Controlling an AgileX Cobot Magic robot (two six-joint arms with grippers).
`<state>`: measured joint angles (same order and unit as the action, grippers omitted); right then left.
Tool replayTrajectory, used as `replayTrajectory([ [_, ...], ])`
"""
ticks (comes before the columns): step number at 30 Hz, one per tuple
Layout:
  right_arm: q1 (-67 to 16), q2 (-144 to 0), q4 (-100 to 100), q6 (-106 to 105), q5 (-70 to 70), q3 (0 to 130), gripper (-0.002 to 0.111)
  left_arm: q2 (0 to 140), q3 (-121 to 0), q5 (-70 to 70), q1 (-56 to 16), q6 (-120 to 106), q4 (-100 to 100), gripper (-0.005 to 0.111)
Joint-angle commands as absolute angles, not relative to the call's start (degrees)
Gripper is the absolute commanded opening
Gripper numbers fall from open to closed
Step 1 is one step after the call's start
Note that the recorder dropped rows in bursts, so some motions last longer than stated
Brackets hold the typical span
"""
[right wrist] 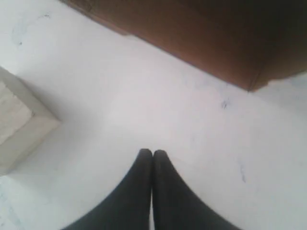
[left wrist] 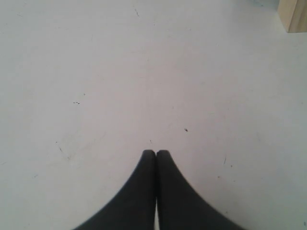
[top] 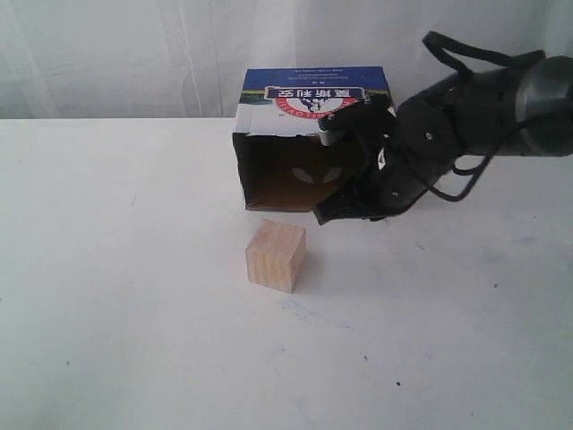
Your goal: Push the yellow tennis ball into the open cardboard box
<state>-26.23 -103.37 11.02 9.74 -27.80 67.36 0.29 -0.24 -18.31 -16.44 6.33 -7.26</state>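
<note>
No small yellow tennis ball visible, maybe already in the brown open cardboard box [top: 309,100] upper-centre where the right pincer [right wrist: 152,153] sits pressed together; it's light and rolly, so nudge, don't grip.

Open cardboard box [top: 285,148] lies on its side at the far middle of the desk [top: 134,313], mouth facing near. Brown walls, dark inside, two pale patches on the back wall. Top is blue and white with a red banner logo and upside-down characters. Near right corner is covered.
</note>
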Motion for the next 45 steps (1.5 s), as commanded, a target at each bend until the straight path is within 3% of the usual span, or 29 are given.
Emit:
replayTrajectory([
  [1, -26.3, -97.8, 10.0, 17.3, -25.8, 60.2, 0.000, 0.0, 0.0, -19.2, -16.7, 6.2, -7.4, 0.000],
  [26, -26.3, -69.6, 7.1, 17.2, 12.0, 24.0, 0.000, 0.0, 0.0, -19.2, -16.7, 6.2, -7.4, 0.000],
  [36, -26.3, -56.7, 7.1, 16.4, 12.6, 13.7, 0.000, 0.0, 0.0, -19.2, -16.7, 6.1, -7.4, 0.000],
  [45, -24.3, -37.3, 7.1, 16.8, 1.5, 6.8, 0.000, 0.0, 0.0, -19.2, -16.7, 6.1, -7.4, 0.000],
])
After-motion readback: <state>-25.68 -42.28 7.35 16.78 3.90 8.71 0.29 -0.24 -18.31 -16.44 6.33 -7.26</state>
